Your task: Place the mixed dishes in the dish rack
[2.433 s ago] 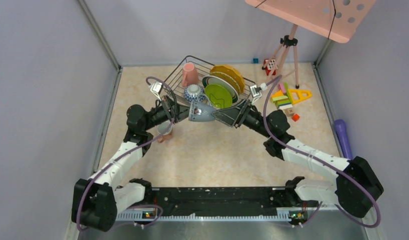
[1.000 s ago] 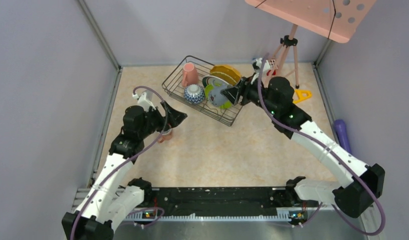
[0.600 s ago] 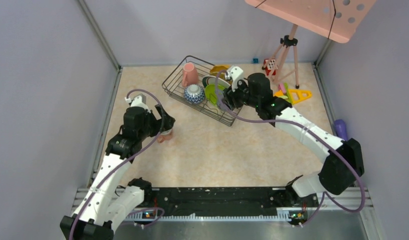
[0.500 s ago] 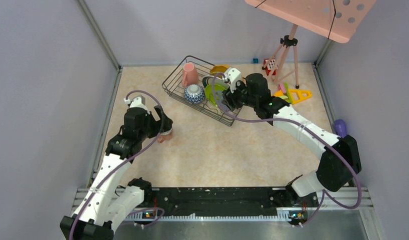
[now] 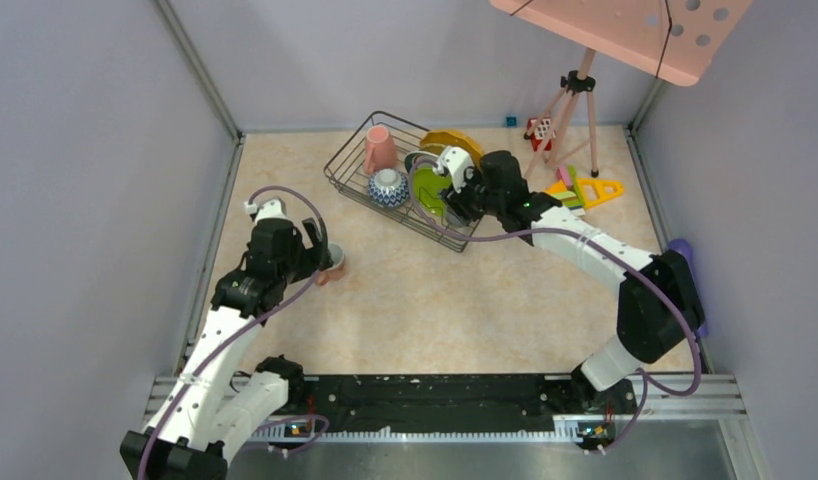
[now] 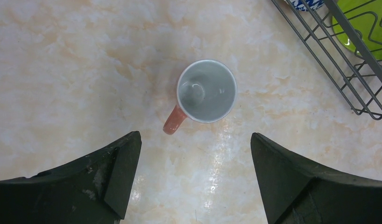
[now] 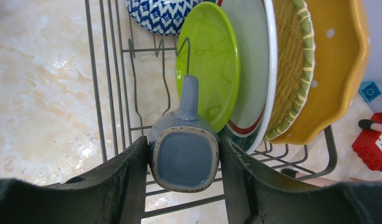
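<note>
The dark wire dish rack (image 5: 347, 166) holds a pink mug (image 5: 378, 150), a blue-white bowl (image 7: 161, 14), a lime green plate (image 7: 210, 65), a green-rimmed white plate (image 7: 254, 70), an olive-yellow plate (image 7: 292, 70) and a yellow dotted scalloped plate (image 7: 341, 65). My right gripper (image 7: 184, 147) is shut on a blue-grey mug (image 7: 184, 161), held base-up over the rack's near wires beside the lime plate. A second pink mug (image 6: 206, 91) stands upright on the table. My left gripper (image 6: 194, 140) hangs open just above and short of it, touching nothing.
Colourful toy blocks (image 5: 577, 190) lie right of the rack. A tripod (image 5: 575, 95) stands at the back under a pink perforated board (image 5: 635, 30). A purple object (image 5: 682, 250) lies by the right wall. The rack's corner (image 6: 352, 70) is close to the table mug.
The right arm has swung away from me and lower, bringing the blue-grey mug over the rack next to the lime plate. The left gripper has drawn back toward me, over the pink mug on the table.
</note>
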### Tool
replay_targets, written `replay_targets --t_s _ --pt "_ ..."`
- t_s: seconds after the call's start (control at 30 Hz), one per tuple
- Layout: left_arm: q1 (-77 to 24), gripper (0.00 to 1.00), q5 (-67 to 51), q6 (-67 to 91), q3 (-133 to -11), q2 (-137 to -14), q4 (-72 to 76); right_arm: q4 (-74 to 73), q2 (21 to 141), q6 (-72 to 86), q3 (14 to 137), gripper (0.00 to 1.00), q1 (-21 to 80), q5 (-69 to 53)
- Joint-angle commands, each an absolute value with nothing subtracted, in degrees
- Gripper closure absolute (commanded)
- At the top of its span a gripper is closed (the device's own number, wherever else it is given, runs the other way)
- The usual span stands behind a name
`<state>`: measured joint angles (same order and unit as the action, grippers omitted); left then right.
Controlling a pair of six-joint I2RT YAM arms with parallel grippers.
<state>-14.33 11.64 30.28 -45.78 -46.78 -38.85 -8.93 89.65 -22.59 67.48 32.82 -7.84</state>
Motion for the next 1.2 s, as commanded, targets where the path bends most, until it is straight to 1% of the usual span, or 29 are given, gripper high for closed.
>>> replay_targets --t_s 0.0,0.27,0.6,0.63,0.67,0.73,0.77,0.83,0.87,0.9,0.93,0.97,1.0,1.17 --pt "-14.2 0.08 12.6 29.0 -48.5 -46.7 -38.5 -3.0 89.6 -25.7 67.7 1.00 31.7 -6.5" --pt "-14.1 0.11 8.2 28.7 -48.0 -49.2 -37.7 -2.4 93.2 -27.9 67.6 1.00 31.2 -8.0" --pt "-13.6 0.11 8.6 28.5 -48.3 -50.0 -38.1 1.5 97.4 -29.0 66.0 0.99 28.5 -13.0" --pt "-13.6 0.11 8.5 28.5 -48.3 -50.3 -38.2 1.4 97.8 -28.7 66.2 0.95 28.4 -13.1" --pt "-13.6 0.11 8.4 28.5 -48.3 -50.7 -38.4 0.9 98.2 -28.1 66.6 0.85 28.3 -13.0" --pt "-13.3 0.11 8.3 28.6 -48.6 -51.4 -38.8 -0.5 98.8 -26.3 67.9 0.61 27.9 -13.4" --pt "-13.2 0.11 8.3 28.7 -48.8 -51.8 -39.0 -2.1 98.9 -25.7 68.5 0.51 27.7 -14.5" --pt "-12.7 0.11 8.5 29.1 -49.0 -52.3 -39.4 -2.8 98.8 -24.6 68.9 0.39 27.4 -15.0" --pt "-12.5 0.10 8.5 29.3 -49.1 -52.4 -39.4 -2.9 98.6 -24.4 68.9 0.35 27.4 -15.0" --pt "-12.2 0.10 8.6 29.5 -49.0 -52.5 -39.4 -3.1 98.3 -24.2 68.9 0.23 27.4 -14.9" --pt "-12.0 0.09 8.7 29.9 -49.0 -52.6 -39.4 -3.4 98.0 -24.0 68.9 0.20 27.4 -14.9" --pt "-11.8 0.09 8.7 30.2 -49.0 -52.8 -39.3 -3.7 97.5 -23.8 68.8 0.04 27.4 -14.9" --pt "-11.4 0.08 8.4 30.4 -48.8 -53.1 -39.2 -4.0 97.1 -23.7 68.6 0.02 27.4 -15.1" --pt "-10.1 0.11 7.0 30.9 -49.2 -56.0 -38.5 -4.6 93.3 -22.0 68.0 0.01 27.4 -14.7"
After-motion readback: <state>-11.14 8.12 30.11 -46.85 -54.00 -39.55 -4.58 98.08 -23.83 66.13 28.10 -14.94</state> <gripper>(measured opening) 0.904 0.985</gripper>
